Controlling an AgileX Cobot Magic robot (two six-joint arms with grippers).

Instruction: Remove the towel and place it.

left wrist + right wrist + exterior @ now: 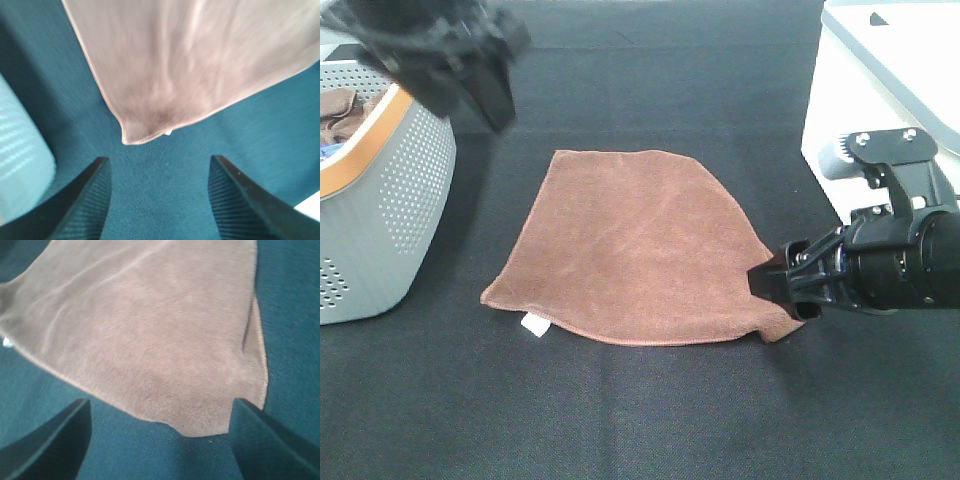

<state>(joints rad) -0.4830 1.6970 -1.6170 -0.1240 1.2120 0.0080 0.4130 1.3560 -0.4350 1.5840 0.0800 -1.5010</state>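
The reddish-brown towel (635, 245) lies spread flat on the black table, its small white tag (533, 325) at the near left corner. My left gripper (480, 95) hangs open above the table between the basket and the towel's far left corner, holding nothing. The left wrist view shows its fingers apart over bare table (157, 165), with the towel (200, 60) and tag (168, 132) just beyond. My right gripper (782, 290) is low at the towel's near right corner, open. In the right wrist view its jaws straddle that corner (160, 407) of the towel (145, 325).
A grey perforated basket (400, 180) with an orange rim stands at the left edge, with another brown cloth (340, 110) inside. A white box (880, 80) stands at the back right. Black cloth covers the table around the towel.
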